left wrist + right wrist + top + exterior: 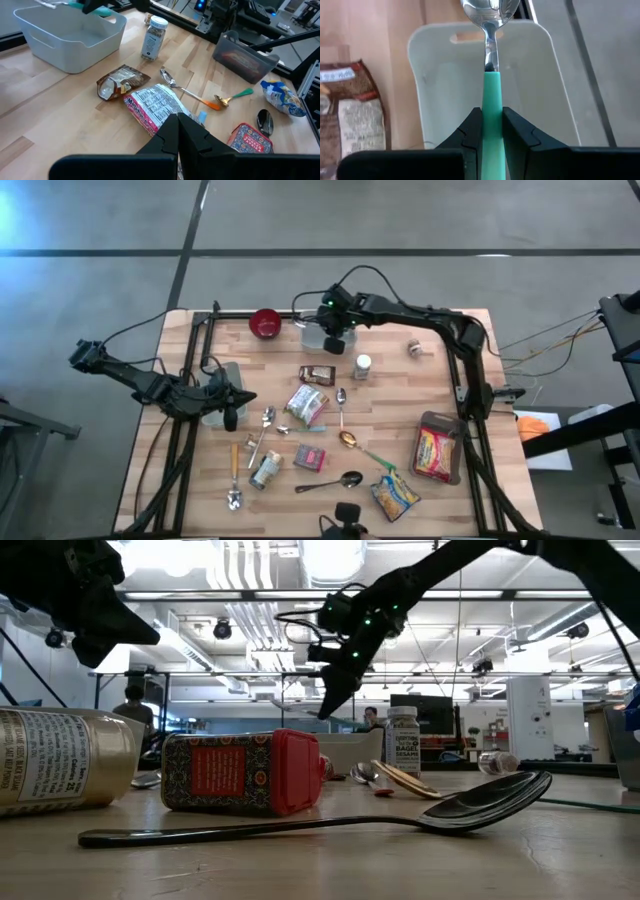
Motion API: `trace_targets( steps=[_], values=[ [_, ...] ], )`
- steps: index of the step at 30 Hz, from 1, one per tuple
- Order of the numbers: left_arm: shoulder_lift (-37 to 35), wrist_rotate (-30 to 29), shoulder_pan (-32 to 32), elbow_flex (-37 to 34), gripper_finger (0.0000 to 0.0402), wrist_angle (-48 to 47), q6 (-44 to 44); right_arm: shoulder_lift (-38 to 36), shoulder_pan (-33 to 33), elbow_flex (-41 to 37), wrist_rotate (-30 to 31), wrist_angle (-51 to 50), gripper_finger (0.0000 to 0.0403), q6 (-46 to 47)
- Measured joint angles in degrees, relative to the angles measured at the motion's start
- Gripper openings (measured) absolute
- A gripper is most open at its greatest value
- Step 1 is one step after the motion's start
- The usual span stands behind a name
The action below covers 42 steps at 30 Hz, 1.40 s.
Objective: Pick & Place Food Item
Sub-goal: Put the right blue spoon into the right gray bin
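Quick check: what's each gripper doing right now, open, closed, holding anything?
Left gripper: closed, holding nothing, above the table's left side.
Right gripper: closed on the green-handled spoon, above the white bin.

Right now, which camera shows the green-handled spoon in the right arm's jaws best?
The right wrist view: the green-handled spoon fills the frame, clamped above the white bin. The left wrist view catches only part of the spoon; the high and low views hide it.
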Motion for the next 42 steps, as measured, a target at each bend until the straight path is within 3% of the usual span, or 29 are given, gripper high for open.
trace_targets(
  steps=[5, 11, 32, 42],
  values=[
    [-0.02, -0.02, 0.00, 0.00, 0.0001, -0.02, 0.00, 4.61, -0.72, 5.90, -0.05, -6.19, 0.0040, -0.18],
    [0.00, -0.01, 0.00, 0.00, 0.0001, -0.02, -0.01, 5.20, -1.21, 6.69, 5.75, -7.62, 0.0040, 1.00],
    [0.00, -0.02, 0.02, 0.00, 0.0001, -0.07, 0.00, 4.51, -1.88, 3.31, 5.22, -9.87, 0.0040, 5.43],
    [-0.01, 0.00, 0.00, 0.00, 0.0001, -0.07, 0.00, 4.51, -1.94, 3.10, 0.79, -9.87, 0.0040, 6.59]
  ],
)
